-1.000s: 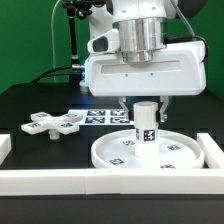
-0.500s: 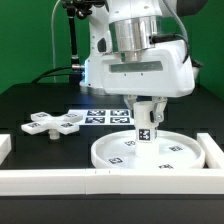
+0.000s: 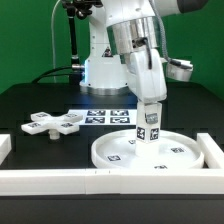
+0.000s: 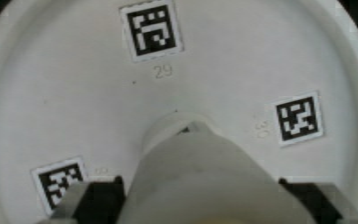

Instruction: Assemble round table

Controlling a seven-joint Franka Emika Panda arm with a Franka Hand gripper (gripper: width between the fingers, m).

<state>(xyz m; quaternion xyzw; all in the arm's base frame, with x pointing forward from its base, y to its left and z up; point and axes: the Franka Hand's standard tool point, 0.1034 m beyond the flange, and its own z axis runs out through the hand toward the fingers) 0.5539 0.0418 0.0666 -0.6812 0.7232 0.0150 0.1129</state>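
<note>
Faint number, seemingly 29, under tag (image 4: 151, 30) on round disc (image 4: 87, 110).

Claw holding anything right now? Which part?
Yes: the claw grips the cylinder leg by its upper end, clamped from both sides; the leg stands upright on the round disc.
</note>
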